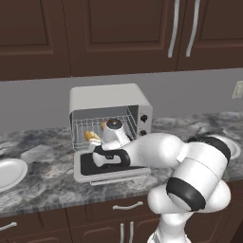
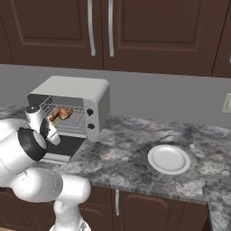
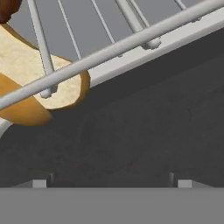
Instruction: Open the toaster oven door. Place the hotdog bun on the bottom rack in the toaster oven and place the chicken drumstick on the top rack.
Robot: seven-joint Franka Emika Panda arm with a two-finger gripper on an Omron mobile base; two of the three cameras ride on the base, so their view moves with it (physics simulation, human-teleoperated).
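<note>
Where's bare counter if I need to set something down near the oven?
Bare counter lies between the toaster oven and the right plate, and between the oven and the left plate. The open door is crowded by the arm.

1. Your arm rises from the base at the lower right of the left base view, bends at the large white elbow and reaches forward and to the left.
2. Your wrist is extended level, with the hand turned downward at its far end.
3. Your claw (image 3: 109, 181) stands with its jaws spread wide apart; in the hand view its two finger tips (image 3: 40, 183) sit near opposite sides of the bottom edge.
4. Nothing is held between the jaws.
</note>
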